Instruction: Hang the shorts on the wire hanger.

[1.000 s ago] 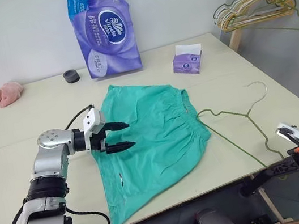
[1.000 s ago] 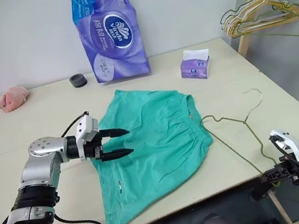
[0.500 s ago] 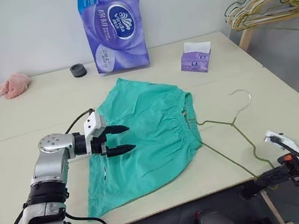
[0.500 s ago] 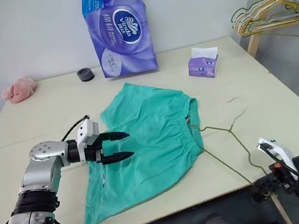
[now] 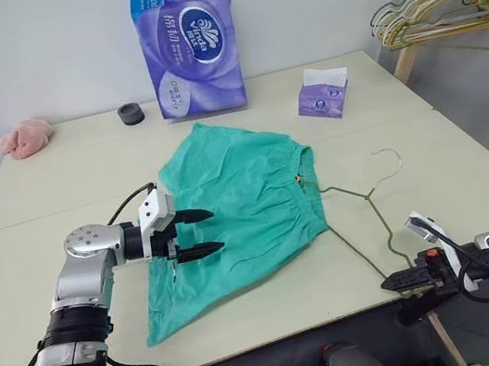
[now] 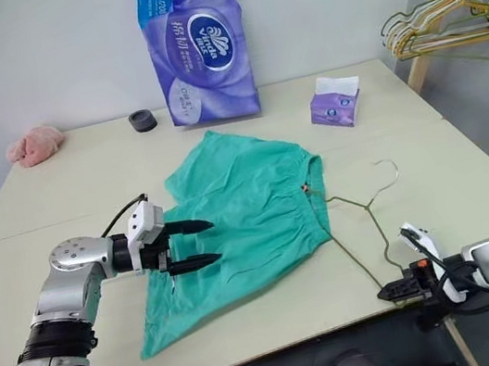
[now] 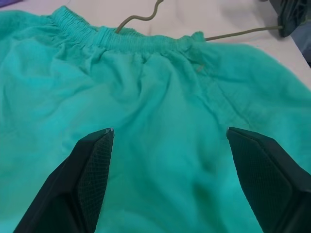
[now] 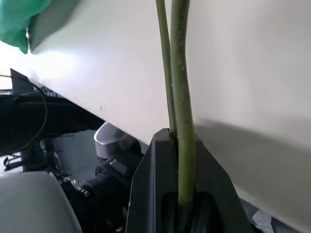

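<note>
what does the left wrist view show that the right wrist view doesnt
Left wrist view: the open left gripper over the shorts, with their gathered waistband and parts of the hanger's frame beyond it. Right wrist view: the right gripper shut on the wire hanger at the table edge, plus gear under the table. Both: the olive wire hanger, teal fabric and the pale tabletop.

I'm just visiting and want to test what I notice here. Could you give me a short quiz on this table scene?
1. True or false: the right gripper is shut on the thin olive-green wire hanger.
2. The open left gripper hovers over: A) the teal-green fabric shorts, B) a pink cloth.
3. Which part of the shorts faces the hanger?

Key: 1 true. 2 A. 3 the gathered waistband.
</note>
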